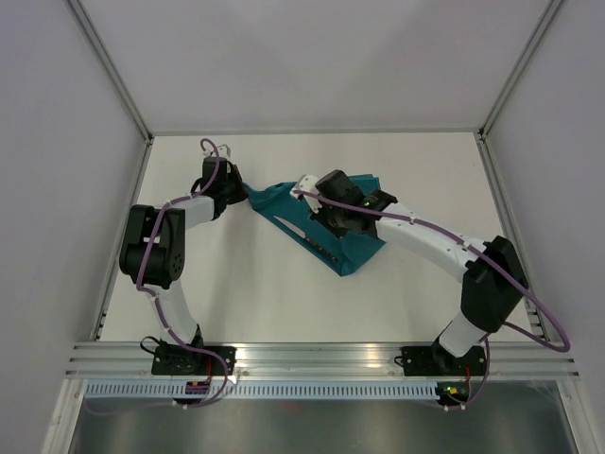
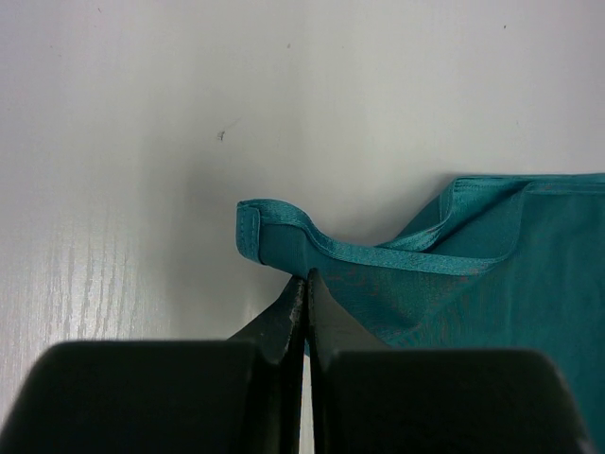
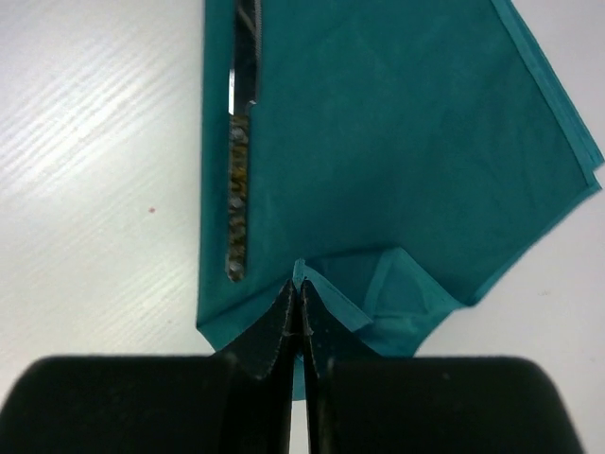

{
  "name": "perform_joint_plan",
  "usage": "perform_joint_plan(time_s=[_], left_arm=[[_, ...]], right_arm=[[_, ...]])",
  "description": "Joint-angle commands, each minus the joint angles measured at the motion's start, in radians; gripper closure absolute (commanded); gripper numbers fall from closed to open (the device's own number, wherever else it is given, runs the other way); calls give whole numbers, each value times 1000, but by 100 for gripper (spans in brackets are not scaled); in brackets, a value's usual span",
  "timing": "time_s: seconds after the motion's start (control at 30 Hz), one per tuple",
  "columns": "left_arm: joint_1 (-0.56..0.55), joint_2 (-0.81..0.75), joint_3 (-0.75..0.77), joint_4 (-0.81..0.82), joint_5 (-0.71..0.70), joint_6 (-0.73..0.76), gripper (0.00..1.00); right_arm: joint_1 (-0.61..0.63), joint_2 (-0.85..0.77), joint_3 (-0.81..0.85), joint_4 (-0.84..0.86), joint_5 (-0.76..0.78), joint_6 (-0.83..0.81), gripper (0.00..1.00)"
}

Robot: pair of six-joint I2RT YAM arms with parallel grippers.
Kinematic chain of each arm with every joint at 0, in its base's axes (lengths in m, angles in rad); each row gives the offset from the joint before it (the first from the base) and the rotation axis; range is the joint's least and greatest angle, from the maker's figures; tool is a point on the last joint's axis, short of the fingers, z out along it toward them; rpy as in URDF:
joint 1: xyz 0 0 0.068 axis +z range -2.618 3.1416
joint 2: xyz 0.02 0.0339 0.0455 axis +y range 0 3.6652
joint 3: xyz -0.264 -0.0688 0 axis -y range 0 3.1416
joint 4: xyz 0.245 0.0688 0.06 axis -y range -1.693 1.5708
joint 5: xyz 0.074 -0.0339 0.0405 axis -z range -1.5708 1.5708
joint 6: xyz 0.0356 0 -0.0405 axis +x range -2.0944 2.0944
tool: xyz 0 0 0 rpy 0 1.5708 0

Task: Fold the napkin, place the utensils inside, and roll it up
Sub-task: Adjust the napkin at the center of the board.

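Left tool (image 2: 304,288) and right tool (image 3: 301,293) clamped the teal cloth napkin (image 3: 397,142); we advised rolling evenly over the slim silver knife (image 3: 238,199).

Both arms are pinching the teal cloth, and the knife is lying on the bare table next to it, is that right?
Not quite. The knife lies on the napkin, along one edge, not on the bare table; the right wrist view shows it. Both arms' jaws do pinch the napkin.
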Motion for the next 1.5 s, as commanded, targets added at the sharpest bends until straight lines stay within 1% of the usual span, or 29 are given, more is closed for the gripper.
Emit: perform_joint_plan(time_s=[0.0,0.23,0.43,0.63,0.77,0.9,0.93,1.07,1.17,1.2,1.27,1.3,1.47], left_arm=[[8,13,31,35,23,-23,98],[6,14,31,36,29,-21,98],[8,16,31,36,34,-21,98],[8,19,36,31,34,-21,98],[14,28,56,-4,-13,-55,98],[69,51,76,-19,9,-136,98],[86,60,79,-16,20,-148,98],[95,76,105,-34,11,-158,98],[101,91,137,-54,13,-158,98],[101,93,148,-56,16,-159,98],[105,99,154,-59,23,-159,98],[105,99,155,-59,25,-159,98],[106,108,156,-56,31,-159,98]], right_arm=[[42,81,96,22,20,18,92],[89,250,212,69,59,28,93],[97,362,305,91,72,31,93],[117,414,338,114,108,33,94],[118,426,349,115,128,24,95],[117,388,314,132,161,-2,95],[117,374,312,114,161,-2,95],[118,308,242,103,190,-1,95],[112,226,141,103,210,-2,96],[108,197,81,103,207,-4,96],[92,108,15,107,207,-11,96],[80,51,-44,107,211,-16,95],[43,-100,-191,68,211,-28,96]])
